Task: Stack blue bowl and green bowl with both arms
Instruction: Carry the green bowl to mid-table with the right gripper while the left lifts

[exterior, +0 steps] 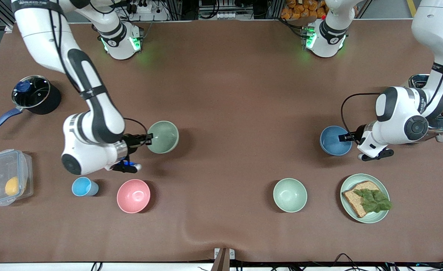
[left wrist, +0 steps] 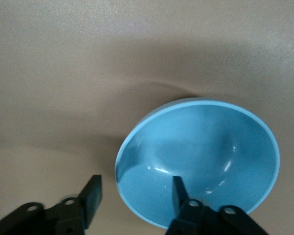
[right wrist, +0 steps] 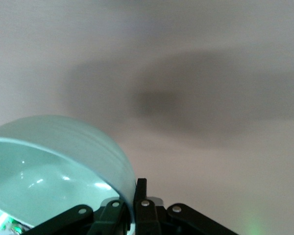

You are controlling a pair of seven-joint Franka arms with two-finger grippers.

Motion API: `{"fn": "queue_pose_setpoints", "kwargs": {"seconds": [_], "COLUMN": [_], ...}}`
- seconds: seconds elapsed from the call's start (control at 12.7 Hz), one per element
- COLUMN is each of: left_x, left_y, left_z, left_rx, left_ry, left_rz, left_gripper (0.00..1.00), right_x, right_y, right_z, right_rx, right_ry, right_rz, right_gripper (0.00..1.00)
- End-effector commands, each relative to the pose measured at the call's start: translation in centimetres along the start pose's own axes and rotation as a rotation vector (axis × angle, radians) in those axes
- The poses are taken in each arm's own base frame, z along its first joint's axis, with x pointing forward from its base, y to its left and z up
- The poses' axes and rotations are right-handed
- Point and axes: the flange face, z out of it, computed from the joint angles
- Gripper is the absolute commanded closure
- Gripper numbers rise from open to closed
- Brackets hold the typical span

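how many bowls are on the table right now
4: green bowl in the right gripper; blue bowl at the left gripper; pink bowl and mint bowl nearest the camera.

— Where do the two bowls sit? 
— The green bowl (exterior: 163,137) is toward the right arm's end of the table, the blue bowl (exterior: 335,140) toward the left arm's end, well apart.

— And nearer the camera? 
— A pink bowl (exterior: 133,195) with a cup (exterior: 84,186) beside it, then another bowl (exterior: 290,195) beside a plate (exterior: 347,184) with bread (exterior: 358,199) on it.
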Motion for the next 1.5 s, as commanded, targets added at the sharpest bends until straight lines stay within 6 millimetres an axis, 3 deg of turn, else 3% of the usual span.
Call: {"fn": "queue_pose_setpoints", "kwargs": {"seconds": [0.0, 0.16, 0.47, 0.55, 0.79, 1.03, 1.11, 1.34, 1.42], "left_x": [0.3, 0.3, 0.4, 0.4, 0.4, 0.5, 0.5, 0.5, 0.7], "left_y": [0.0, -0.1, -0.1, -0.1, -0.2, -0.3, -0.2, 0.4, 0.8], "left_z": [0.5, 0.6, 0.9, 1.0, 0.9, 1.1, 1.1, -0.9, -2.4], "left_rx": [0.011, 0.021, 0.017, 0.017, 0.016, 0.015, 0.015, 0.022, 0.017], "left_ry": [0.008, 0.012, 0.012, 0.009, 0.012, 0.008, 0.009, 0.035, 0.056], "left_rz": [-0.011, -0.005, -0.004, -0.006, -0.008, -0.008, -0.007, -0.015, -0.018], "left_gripper": [0.41, 0.48, 0.59, 0.68, 0.92, 1.00, 1.00, 1.00, 1.00], "right_x": [-0.5, -1.7, -1.9, -1.9, -1.5, -1.3, -1.2, -1.1, -1.2], "right_y": [-4.9, -9.8, -15.2, -16.2, -17.0, -17.6, -17.7, -17.8, -18.0], "right_z": [0.9, 3.5, 9.3, 11.0, 13.7, 15.3, 16.0, 15.7, 15.2], "right_rx": [0.053, 0.136, 0.155, 0.156, 0.156, 0.164, 0.164, 0.181, 0.191], "right_ry": [0.057, 0.068, 0.165, 0.186, 0.218, 0.249, 0.258, 0.265, 0.266], "right_rz": [0.096, 0.147, 0.248, 0.260, 0.274, 0.293, 0.296, 0.351, 0.377], "right_gripper": [1.00, 1.00, 1.00, 1.00, 1.00, 1.00, 0.92, 0.00, 0.00]}}
